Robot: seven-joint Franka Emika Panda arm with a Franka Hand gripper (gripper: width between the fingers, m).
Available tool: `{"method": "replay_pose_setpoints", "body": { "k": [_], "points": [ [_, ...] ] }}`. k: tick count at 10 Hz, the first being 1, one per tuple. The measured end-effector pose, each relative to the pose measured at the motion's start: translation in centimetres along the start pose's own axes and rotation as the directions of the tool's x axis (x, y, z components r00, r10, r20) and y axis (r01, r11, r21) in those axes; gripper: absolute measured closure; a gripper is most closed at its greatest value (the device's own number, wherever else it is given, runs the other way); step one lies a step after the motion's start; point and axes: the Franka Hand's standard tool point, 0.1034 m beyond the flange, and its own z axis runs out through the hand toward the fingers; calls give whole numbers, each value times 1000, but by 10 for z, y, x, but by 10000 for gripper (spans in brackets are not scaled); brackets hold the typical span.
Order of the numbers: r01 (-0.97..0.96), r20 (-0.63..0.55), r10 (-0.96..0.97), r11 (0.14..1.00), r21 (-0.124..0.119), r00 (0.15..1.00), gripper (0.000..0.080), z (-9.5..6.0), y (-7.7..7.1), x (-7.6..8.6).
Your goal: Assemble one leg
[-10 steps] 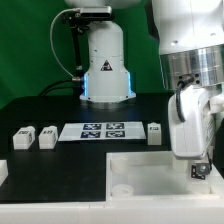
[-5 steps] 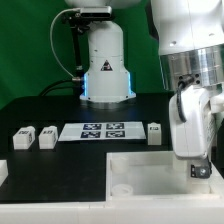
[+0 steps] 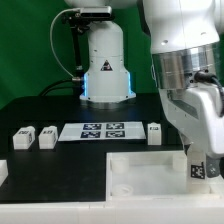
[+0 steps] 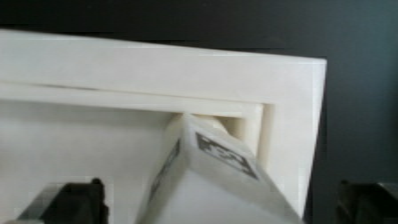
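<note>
A leg (image 4: 214, 165), a small white block with a black-and-white tag, stands tilted with its end in the corner socket of the large white panel (image 4: 107, 80). My gripper (image 4: 222, 205) is open around it, and a gap shows between the leg and each dark fingertip (image 4: 75, 200). In the exterior view the gripper (image 3: 198, 160) hangs over the panel's (image 3: 140, 175) near corner on that view's right, and the leg's tag (image 3: 197, 169) shows below it. Three more legs (image 3: 22, 138) (image 3: 47, 137) (image 3: 154, 131) lie on the black table.
The marker board (image 3: 103, 130) lies between the loose legs. The arm's white base (image 3: 105, 70) stands behind it. Another white part (image 3: 3, 172) shows at the exterior view's left edge. The panel lies at the table's front, on that view's right.
The wrist and hand have turned. The leg's tag stays at the same spot over the panel corner.
</note>
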Motion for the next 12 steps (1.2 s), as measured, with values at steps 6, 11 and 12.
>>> {"method": "replay_pose_setpoints", "body": {
  "k": [6,11,12],
  "points": [
    [747,-9,-750,661,-72,662,150,-7,-6,5],
    [687,-17,-690,723,-69,724,398,-7,-6,6],
    [620,-24,-623,781,-68,782,504,-7,-6,8]
  ]
}}
